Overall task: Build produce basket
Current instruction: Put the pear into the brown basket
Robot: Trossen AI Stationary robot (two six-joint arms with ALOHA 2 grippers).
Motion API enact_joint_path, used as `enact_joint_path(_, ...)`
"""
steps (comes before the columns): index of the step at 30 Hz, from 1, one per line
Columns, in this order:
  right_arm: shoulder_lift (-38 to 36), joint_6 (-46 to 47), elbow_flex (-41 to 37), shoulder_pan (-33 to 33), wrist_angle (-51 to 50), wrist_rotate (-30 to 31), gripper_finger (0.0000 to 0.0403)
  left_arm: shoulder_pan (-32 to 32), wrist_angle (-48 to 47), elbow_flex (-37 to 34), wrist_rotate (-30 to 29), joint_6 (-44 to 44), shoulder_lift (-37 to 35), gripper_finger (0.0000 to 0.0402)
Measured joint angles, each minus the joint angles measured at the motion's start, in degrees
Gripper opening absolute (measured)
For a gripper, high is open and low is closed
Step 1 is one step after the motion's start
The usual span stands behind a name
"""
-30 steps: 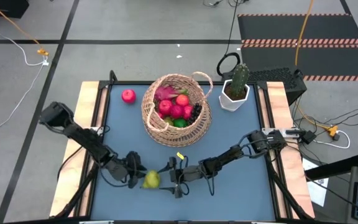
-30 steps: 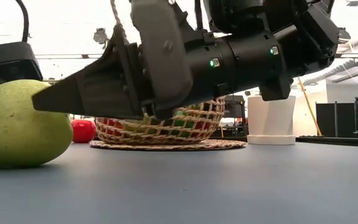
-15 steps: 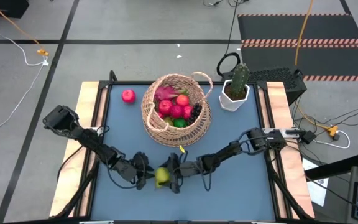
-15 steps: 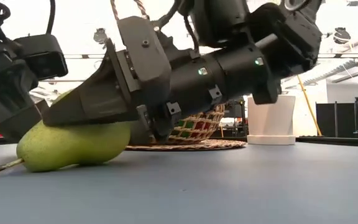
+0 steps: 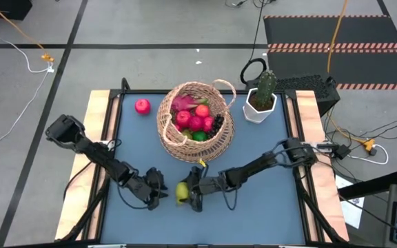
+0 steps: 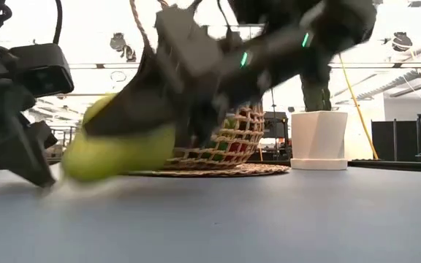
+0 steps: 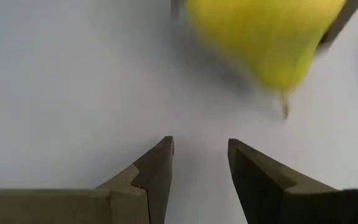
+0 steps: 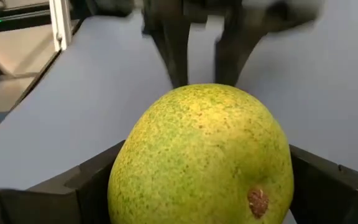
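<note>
A yellow-green pear sits between the fingers of my right gripper, near the table's front edge and left of centre. Its stem points at my left gripper. That gripper stands open just left of the pear, with only bare table between its fingers. The woven basket stands at the table's middle with apples, a lime, a dragon fruit and grapes inside. One red apple lies on the table left of the basket. My right gripper pinches the pear's wide body between its two fingers, one on each flank. The fingers come from the table's right, slanting slightly down. The pear's blossom end faces the wrist. In the low view the pear looks just clear of the table.
A white pot with a green cactus stands at the far right, next to the basket. Bare blue table lies to the right of the grippers along the front edge. The table's sides have wooden rails.
The pear has slid along the table toward the right, from beside my left gripper in between my right gripper's fingers. My right gripper has taken hold of it, rolled and risen a little, raising the pear. My left gripper has followed toward the right.
</note>
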Motion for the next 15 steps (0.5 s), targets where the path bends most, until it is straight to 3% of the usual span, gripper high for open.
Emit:
enact_joint_path(4, -7.20, -7.91, 0.02, 1.58, -7.05, 9.45, 0.0346, -0.18, -5.27, -0.10, 2.75, 1.53, -3.74, 0.0159)
enact_joint_path(11, -24.19, -21.69, 0.04, 2.86, -7.70, 7.93, 0.0346, -1.48, -16.67, -0.28, 2.81, 1.83, -11.42, 0.0159)
enact_joint_path(15, -34.06, -34.76, 0.28, 1.28, -7.66, 16.62, 0.0350, -0.74, -20.65, -0.28, -0.92, 6.32, -13.89, 0.0159)
